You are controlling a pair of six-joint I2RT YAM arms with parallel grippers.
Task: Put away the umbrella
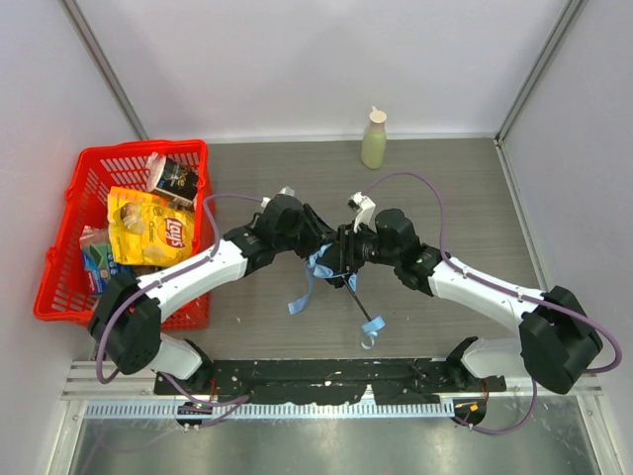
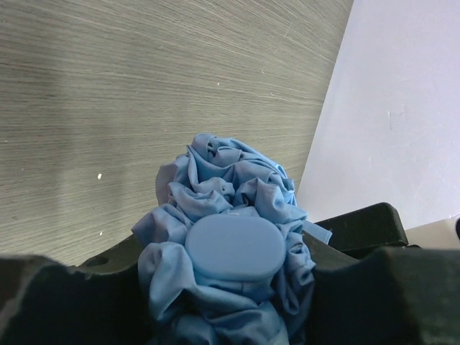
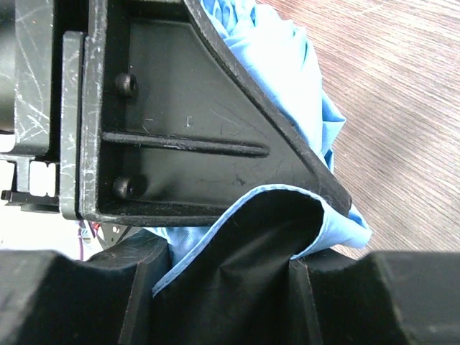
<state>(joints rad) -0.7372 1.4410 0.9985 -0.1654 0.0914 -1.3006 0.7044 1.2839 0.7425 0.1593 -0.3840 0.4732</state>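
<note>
Grey wood-grain worktop (image 1: 475,188) runs between pale walls, and both my arms are bolted at its near edge. From there each one bows outward at the elbow and reaches forward and inward, so the wrists meet head-on over the middle of the surface.

My left pincer (image 1: 313,236) is closed on the umbrella (image 1: 321,261). In its wrist view the bunched sky-blue fabric fills the gap between the black fingers (image 2: 366,226), with a smooth oval light-blue cap (image 2: 233,248) facing the camera. My right pincer (image 1: 346,245) grips the same bundle from the other side, with a fold of canopy, dark on its inner face, pinched between its fingers (image 3: 359,287). The thin black shaft (image 1: 361,302) slants down toward my bases, ending beside a blue strap loop (image 1: 372,332), and another blue strip (image 1: 302,292) hangs loose.

Off to the left sits a red basket (image 1: 59,247) holding a yellow Lay's bag (image 1: 148,228) and other packets. Farthest away, a pale green bottle (image 1: 374,141) stands upright by the back wall.
</note>
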